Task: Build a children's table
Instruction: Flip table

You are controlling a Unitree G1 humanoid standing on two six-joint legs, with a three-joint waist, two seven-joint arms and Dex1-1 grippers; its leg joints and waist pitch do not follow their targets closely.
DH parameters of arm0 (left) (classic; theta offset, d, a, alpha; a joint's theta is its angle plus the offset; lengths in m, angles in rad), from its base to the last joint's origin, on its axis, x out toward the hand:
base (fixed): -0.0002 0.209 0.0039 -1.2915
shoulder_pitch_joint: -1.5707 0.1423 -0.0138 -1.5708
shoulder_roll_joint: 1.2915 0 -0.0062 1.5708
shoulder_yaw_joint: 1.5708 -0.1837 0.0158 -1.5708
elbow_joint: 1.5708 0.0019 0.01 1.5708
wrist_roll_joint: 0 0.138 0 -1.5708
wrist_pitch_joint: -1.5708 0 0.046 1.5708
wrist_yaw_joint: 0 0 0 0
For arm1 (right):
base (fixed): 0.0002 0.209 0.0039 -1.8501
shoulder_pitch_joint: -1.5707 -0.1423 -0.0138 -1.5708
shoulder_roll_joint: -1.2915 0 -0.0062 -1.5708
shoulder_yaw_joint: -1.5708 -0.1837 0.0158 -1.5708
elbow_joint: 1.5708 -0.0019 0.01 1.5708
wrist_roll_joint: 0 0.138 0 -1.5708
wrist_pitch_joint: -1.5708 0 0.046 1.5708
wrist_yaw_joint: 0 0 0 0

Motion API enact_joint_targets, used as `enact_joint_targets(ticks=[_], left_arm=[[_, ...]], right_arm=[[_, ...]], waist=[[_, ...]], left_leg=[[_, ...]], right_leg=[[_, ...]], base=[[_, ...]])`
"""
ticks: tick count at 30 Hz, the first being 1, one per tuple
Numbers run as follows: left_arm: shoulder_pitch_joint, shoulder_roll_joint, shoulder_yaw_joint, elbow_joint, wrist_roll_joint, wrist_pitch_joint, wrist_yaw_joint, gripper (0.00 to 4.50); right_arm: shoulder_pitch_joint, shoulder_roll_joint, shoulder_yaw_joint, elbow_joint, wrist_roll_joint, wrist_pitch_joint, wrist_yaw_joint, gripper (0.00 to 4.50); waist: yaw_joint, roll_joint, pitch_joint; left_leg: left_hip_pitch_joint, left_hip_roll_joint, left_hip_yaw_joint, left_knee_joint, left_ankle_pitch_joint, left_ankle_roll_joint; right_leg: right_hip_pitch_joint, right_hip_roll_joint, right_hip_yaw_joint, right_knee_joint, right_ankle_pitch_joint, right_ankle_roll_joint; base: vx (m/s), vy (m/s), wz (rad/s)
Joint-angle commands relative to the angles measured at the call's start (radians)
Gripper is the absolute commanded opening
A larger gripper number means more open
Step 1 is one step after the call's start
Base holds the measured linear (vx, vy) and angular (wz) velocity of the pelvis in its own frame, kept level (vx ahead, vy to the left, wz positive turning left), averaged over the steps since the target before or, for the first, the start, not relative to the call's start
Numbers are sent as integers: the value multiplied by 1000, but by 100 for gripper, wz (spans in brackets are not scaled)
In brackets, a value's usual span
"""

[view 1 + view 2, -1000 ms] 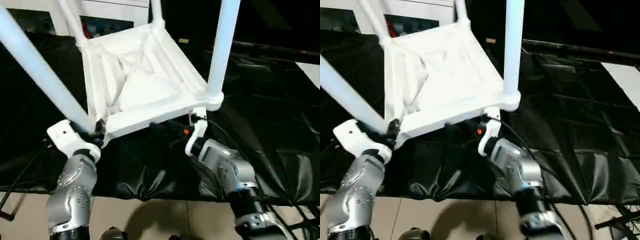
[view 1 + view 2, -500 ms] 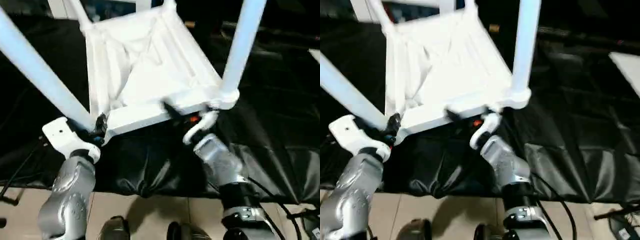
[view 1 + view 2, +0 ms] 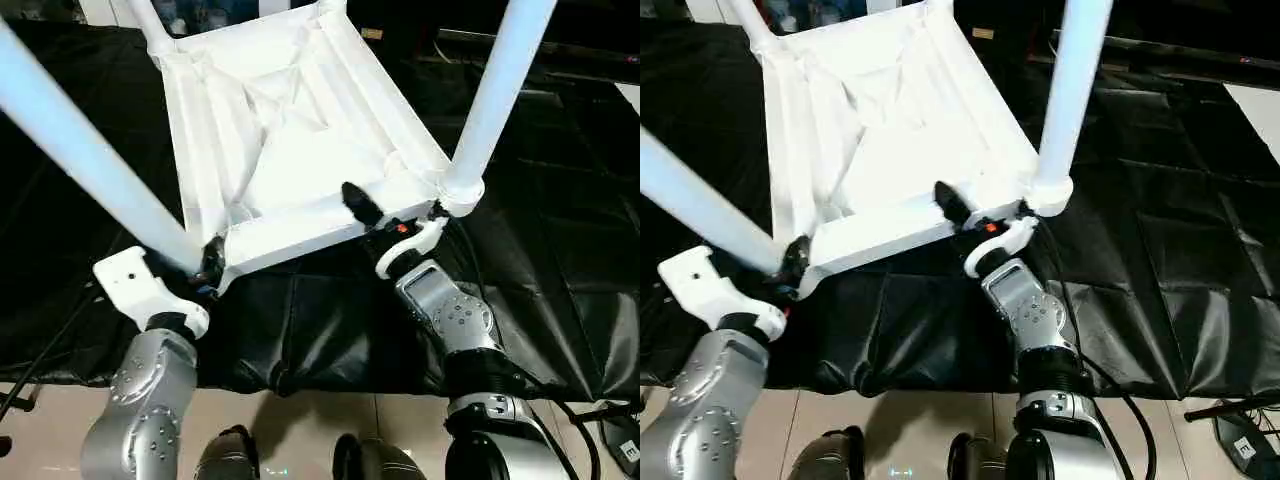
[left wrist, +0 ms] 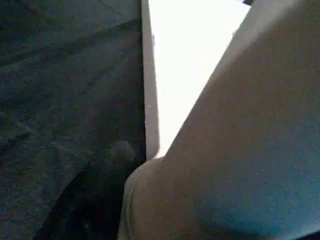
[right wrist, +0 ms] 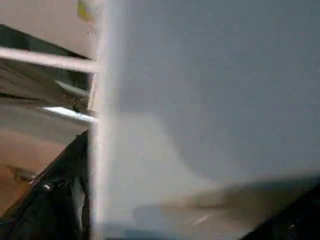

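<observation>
The tabletop (image 3: 300, 140) sits upside down and tilted over the black sheet (image 3: 560, 250), ribbed underside facing the head camera, with legs (image 3: 495, 95) rising from its corner sockets. My left gripper (image 3: 208, 265) is at the near left corner, where a leg (image 3: 90, 165) enters its socket; its fingers are closed around that corner. My right gripper (image 3: 375, 215) is at the near edge beside the near right socket, one black finger (image 3: 358, 203) lying over the rim, jaws spread wide across the edge. A cabinet (image 3: 110, 8) stands beyond.
</observation>
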Motion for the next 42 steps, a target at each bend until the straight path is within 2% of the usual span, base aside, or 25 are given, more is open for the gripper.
enact_joint_targets(ticks=[1,6,8,12,14,15,16,17,19,20,24,25,29,30,31,34,35,38,39,40,41,42], left_arm=[[-9,-42,-108,16,-46,14,-89,314],[-19,-36,-130,25,-41,6,-105,314],[-18,-32,-138,28,-38,3,-116,314],[-19,-33,-136,30,-34,-3,-118,314],[-21,-32,-135,33,-33,-6,-120,314],[-22,-32,-135,35,-32,-8,-122,314],[-24,-28,-139,41,-31,-11,-129,314],[-26,-25,-144,45,-28,-12,-134,314],[-30,-19,-151,49,-21,-14,-137,314],[-30,-19,-151,51,-20,-15,-137,314],[-31,-15,-150,60,-7,-22,-143,314],[-32,-15,-147,65,-5,-26,-147,314],[-38,-5,-141,79,13,-30,-138,314],[-39,1,-140,84,9,-28,-148,314],[-39,9,-142,89,4,-27,-164,370],[-32,18,-141,88,-7,-32,-190,384],[-28,24,-139,84,-4,-33,-195,397],[-22,31,-135,80,7,-37,-197,421],[-10,46,-131,69,2,-32,-213,421],[4,62,-127,56,-9,-23,-232,424],[27,86,-123,39,-22,-10,-256,437],[45,105,-120,26,-30,-2,-275,445]], right_arm=[[-38,89,24,-14,28,41,12,450],[-36,101,14,-26,56,65,9,450],[-39,102,10,-22,55,65,5,432],[-45,99,7,-21,63,62,5,411],[-49,96,6,-17,66,60,1,383],[-51,95,6,-15,67,59,1,379],[-56,92,4,-8,71,54,1,375],[-61,89,1,-2,73,50,1,367],[-68,84,-1,6,71,45,1,337],[-70,83,-1,7,69,45,1,337],[-75,80,0,16,66,37,4,309],[-75,80,2,19,64,34,5,299],[-74,76,7,19,54,24,8,274],[-72,74,7,15,53,23,8,265],[-70,72,8,12,49,21,9,248],[-65,62,20,8,28,0,11,232],[-64,58,25,6,19,-9,11,225],[-62,53,29,2,10,-21,11,220],[-62,45,28,-3,6,-26,9,220],[-61,38,27,-8,0,-33,6,217],[-59,28,32,-17,-13,-41,4,215],[-57,20,38,-25,-25,-47,3,214]], waist=[[-3,3,-63],[-1,2,-64],[1,8,-70],[2,6,-71],[2,5,-71],[4,9,-78],[3,7,-77],[4,4,-82],[7,6,-82],[7,3,-87],[10,2,-88],[10,-2,-94],[11,-1,-97],[11,-1,-102],[12,-1,-105],[13,-2,-108],[14,2,-111],[11,-3,-111],[13,2,-115],[12,1,-116],[13,7,-120],[11,6,-121]], left_leg=[[35,62,-20,-72,-45,49],[36,62,-17,-72,-47,37],[37,62,-17,-70,-38,32],[35,62,-16,-69,-28,37],[35,61,-16,-69,-27,40],[37,61,-16,-67,-24,39],[35,62,-16,-68,-20,40],[36,62,-15,-66,-17,42],[36,62,-14,-65,-6,46],[37,62,-14,-63,-3,48],[35,61,-12,-61,4,55],[35,60,-12,-59,16,60],[35,61,-11,-57,25,68],[36,61,-11,-55,27,68],[37,60,-11,-54,30,68],[34,59,-10,-53,26,63],[35,61,-10,-53,18,55],[31,59,-10,-53,-4,45],[31,59,-10,-52,-19,39],[31,58,-9,-51,-29,35],[32,57,-9,-50,-31,29],[31,57,-8,-50,-32,26]], right_leg=[[40,-85,58,-56,-13,-177],[40,-86,59,-56,-14,-181],[41,-85,59,-54,2,-188],[42,-85,59,-51,24,-196],[43,-86,59,-51,22,-197],[46,-86,59,-49,25,-200],[44,-84,58,-49,33,-202],[47,-86,59,-48,38,-205],[46,-85,58,-46,47,-210],[48,-85,58,-45,50,-211],[48,-86,59,-44,53,-217],[51,-86,59,-40,61,-219],[50,-86,58,-38,72,-225],[52,-86,58,-37,72,-226],[52,-84,58,-36,75,-226],[52,-85,57,-34,64,-228],[52,-86,57,-34,58,-229],[53,-84,59,-33,48,-228],[55,-86,60,-33,29,-224],[54,-85,61,-34,12,-220],[54,-84,60,-33,3,-219],[53,-83,61,-33,5,-221]], base=[[0,0,0],[0,0,0],[0,0,0],[0,0,0],[0,0,0],[0,0,0],[0,0,0],[0,0,0],[0,0,0],[0,0,0],[0,0,0],[0,0,0],[0,0,0],[0,0,0],[0,0,0],[0,0,0],[0,0,0],[0,0,0],[0,0,0],[0,0,0],[0,0,0],[0,0,0]])
